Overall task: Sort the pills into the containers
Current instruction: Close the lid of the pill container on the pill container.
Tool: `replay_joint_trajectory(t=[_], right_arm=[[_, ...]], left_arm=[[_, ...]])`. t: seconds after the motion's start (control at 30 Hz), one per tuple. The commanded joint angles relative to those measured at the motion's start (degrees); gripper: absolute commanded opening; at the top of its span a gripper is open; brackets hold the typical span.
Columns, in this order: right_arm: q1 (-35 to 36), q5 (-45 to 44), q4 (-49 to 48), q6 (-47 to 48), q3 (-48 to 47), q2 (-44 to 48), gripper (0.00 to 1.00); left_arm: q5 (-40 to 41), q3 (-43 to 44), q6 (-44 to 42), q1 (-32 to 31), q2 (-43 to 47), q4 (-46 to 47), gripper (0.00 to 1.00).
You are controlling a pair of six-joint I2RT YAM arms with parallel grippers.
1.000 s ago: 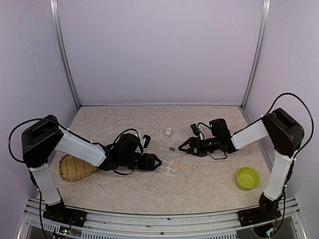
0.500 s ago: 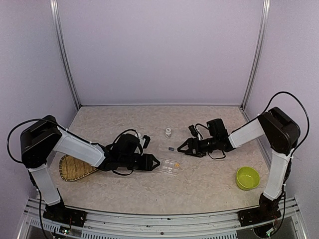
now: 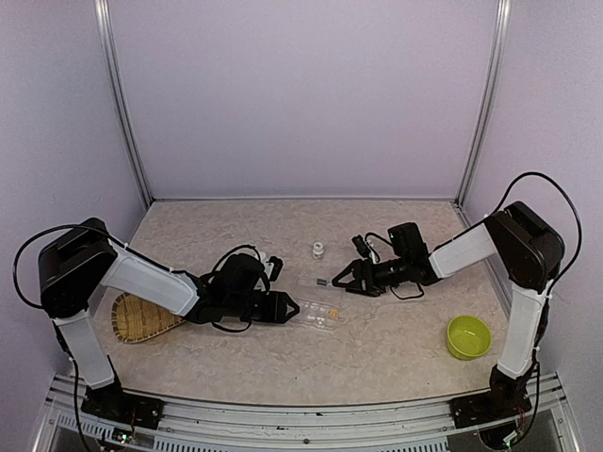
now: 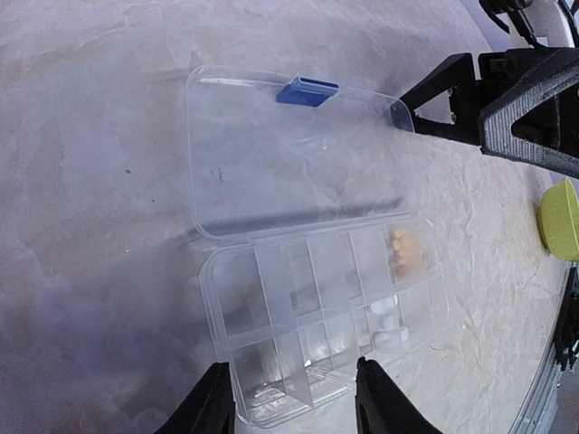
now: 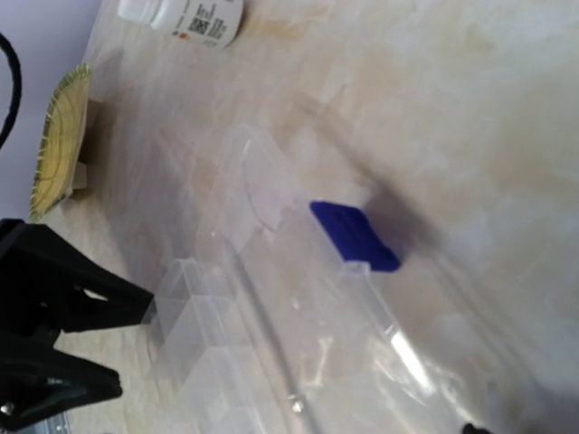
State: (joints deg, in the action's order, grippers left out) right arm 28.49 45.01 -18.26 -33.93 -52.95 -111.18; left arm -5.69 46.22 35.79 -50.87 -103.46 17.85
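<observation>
Over the last second the left gripper (image 4: 291, 369) has drawn its two black fingers in from a wide spread. They now flank the near end of the flat, clear rectangular plastic box (image 4: 271, 348), one at each side wall, though I cannot tell whether the pads already press on the plastic. The box has barely shifted and lies on the beige marbled tabletop (image 3: 396, 358) between the two arms, with its clear hinged lid (image 4: 289, 154) thrown open flat behind it. A few tiny orange-yellow pills (image 4: 406, 252) sit in one far corner compartment, and pale shapes in a neighbouring cell are too blurred to name. Further right, the right gripper (image 3: 337, 282) has crept leftward toward the lid's small blue latch (image 4: 307, 91), its jaws spread apart and holding nothing. My reading is that the left arm is steadying the box so the right can work over it without the box sliding. The left arm lies low, stretched rightward past the woven bamboo tray (image 3: 137, 318). The right arm reaches leftward, equally low, well away from the lime-green round bowl (image 3: 468, 336).
</observation>
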Motion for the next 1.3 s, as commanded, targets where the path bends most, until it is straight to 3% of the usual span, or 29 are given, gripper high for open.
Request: replay_joint_trajectory(t=[0.0, 0.2, 0.77, 1.0, 1.27], right_arm=[[0.6, 1.4, -0.2, 0.0, -1.3, -1.6, 0.80], [0.8, 2.9, -1.8, -0.8, -1.2, -2.0, 0.79], [0.9, 4.8, -5.7, -2.8, -0.9, -3.7, 0.79], [0.9, 9.2, -16.3, -7.3, 2.3, -3.0, 0.78], [0.9, 11.5, -21.2, -9.0, 4.8, -1.4, 0.77]], left_arm=[[0.7, -0.2, -0.2, -0.4, 0.9, -0.5, 0.43], [1.4, 0.1, 0.0, -0.4, 0.6, -1.5, 0.33], [5.0, 1.1, 0.4, -0.5, -0.7, -5.1, 0.26], [4.9, 1.9, 0.2, -0.5, -1.5, -5.7, 0.18], [5.1, 2.4, 0.3, -0.5, -2.2, -6.0, 0.15]])
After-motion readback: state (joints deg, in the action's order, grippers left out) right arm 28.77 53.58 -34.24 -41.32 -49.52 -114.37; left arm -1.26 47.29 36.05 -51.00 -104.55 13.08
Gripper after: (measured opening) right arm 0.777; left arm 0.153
